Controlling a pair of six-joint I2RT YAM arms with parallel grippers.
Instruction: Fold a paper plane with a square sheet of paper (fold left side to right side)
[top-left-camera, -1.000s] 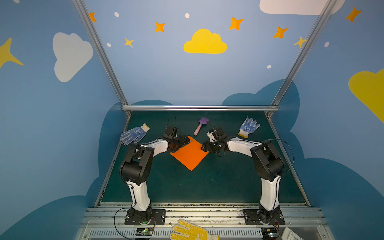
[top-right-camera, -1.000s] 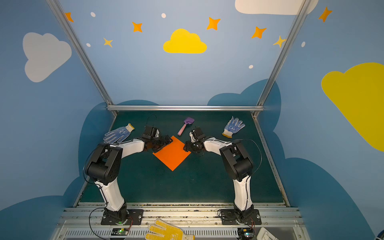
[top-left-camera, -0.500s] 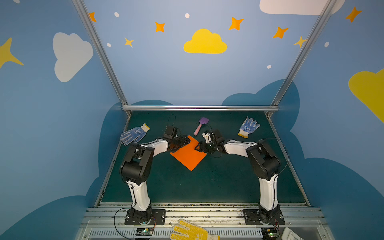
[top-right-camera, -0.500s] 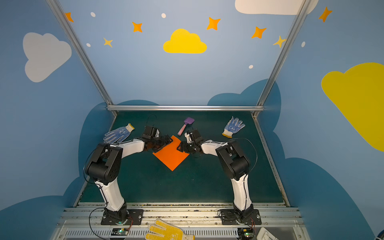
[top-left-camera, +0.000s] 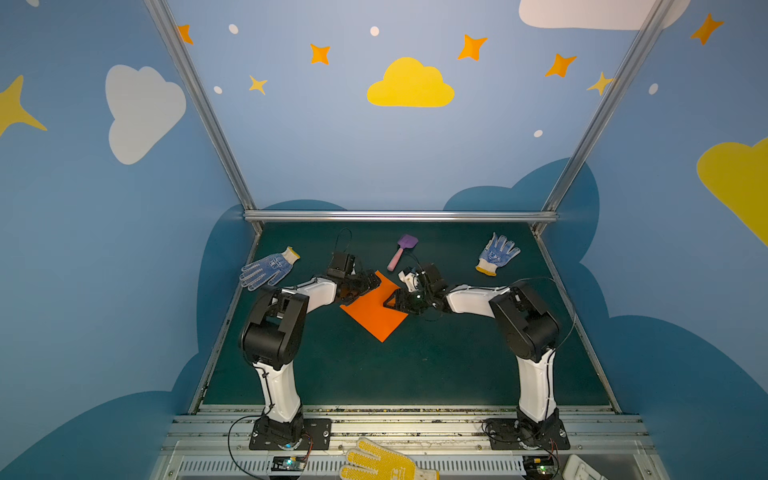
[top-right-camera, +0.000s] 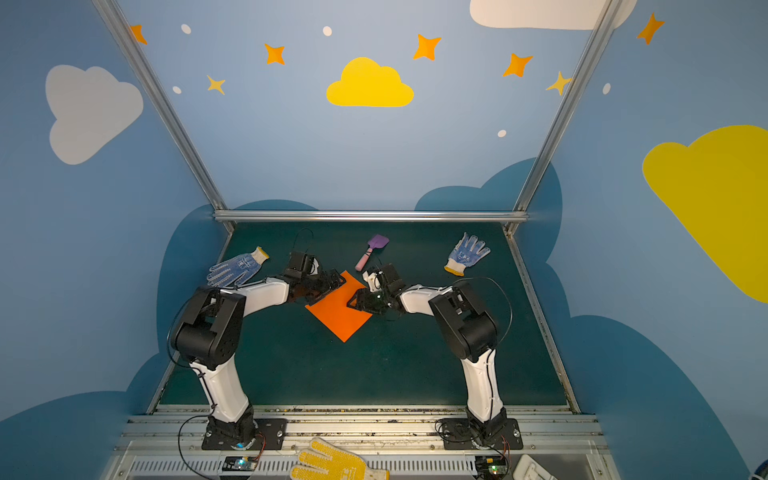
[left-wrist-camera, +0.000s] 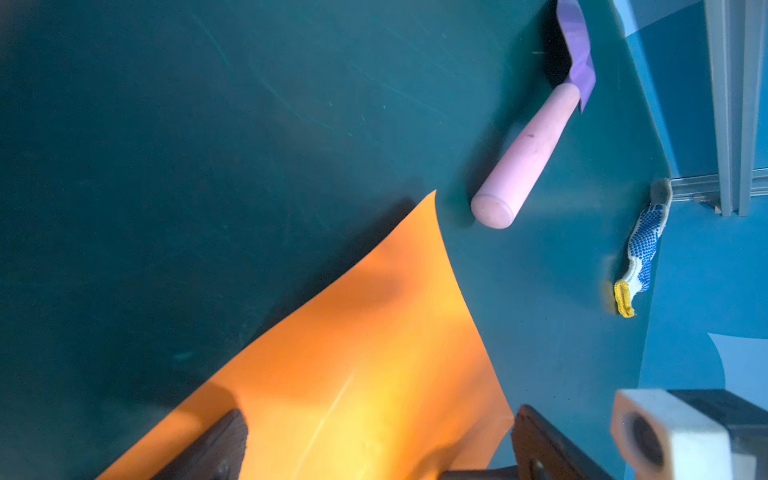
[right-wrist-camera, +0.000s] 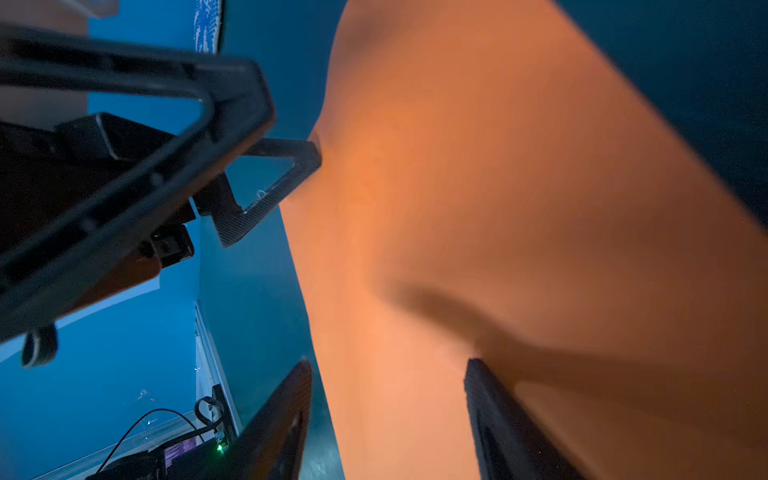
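Reaching in over the last second, my right claw (top-left-camera: 397, 300) has slid from the 3 o'clock corner of the square sheet of paper (top-left-camera: 374, 318) to a spot over its edge. Its jaws are apart and astride that edge, pinching nothing I can see. My left claw (top-left-camera: 368, 286) has not moved: it is spread wide at the sheet's 10 o'clock edge, one fingertip (right-wrist-camera: 309, 160) touching the paper.

The sheet lies as a diamond mid-mat in both top views, though its 12 o'clock corner curls up in the left wrist view. I judge the left-to-right fold is not begun, and both claws are only setting up.

The dark green mat (top-left-camera: 415, 365) looks scuffed. A spatula (top-left-camera: 401, 251) lies at 12 o'clock of the sheet. One blue-dotted glove (top-left-camera: 266, 270) is at 10 o'clock, another (top-left-camera: 496, 255) at 2, and a yellow glove (top-left-camera: 382, 461) at 6 on the front rail. Blue walls carry painted clouds and stars.
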